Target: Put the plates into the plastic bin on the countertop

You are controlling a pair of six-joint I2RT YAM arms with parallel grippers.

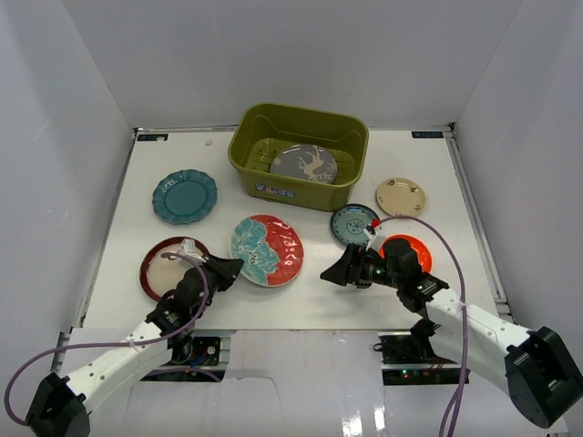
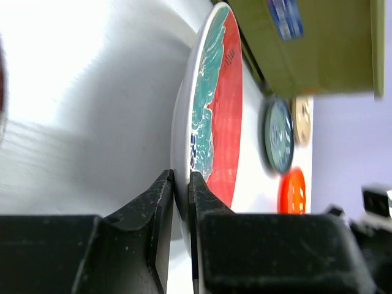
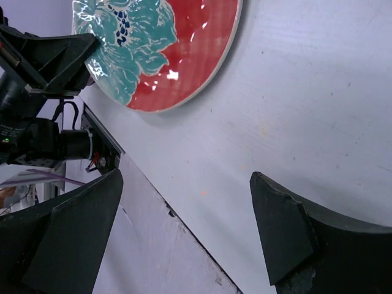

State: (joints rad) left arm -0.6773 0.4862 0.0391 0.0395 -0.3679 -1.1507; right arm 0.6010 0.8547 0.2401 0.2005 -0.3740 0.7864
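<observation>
Bin [image 1: 242,160] lies toward the far edge from the floral plate [image 1: 269,250] my left gripper [image 1: 234,266] clamps; right gripper [image 1: 330,273] gapes empty.

White countertop [image 1: 301,291]: bin [image 1: 328,196] at the far edge's middle; teal plate [image 1: 184,196] toward the left edge; red-rimmed plate [image 1: 159,269] by the near-left corner; floral plate [image 1: 266,249] mid-near; small teal plate [image 1: 351,224], orange plate [image 1: 410,244] and beige plate [image 1: 401,196] toward the right edge.

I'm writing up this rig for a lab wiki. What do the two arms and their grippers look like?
Both arms, left arm and right arm, have white links with bulky black joint housings. A thin purple cable loops loosely along each. The left gripper and right gripper are matte black with thick, wedge-shaped fingers, lightly scuffed.
</observation>
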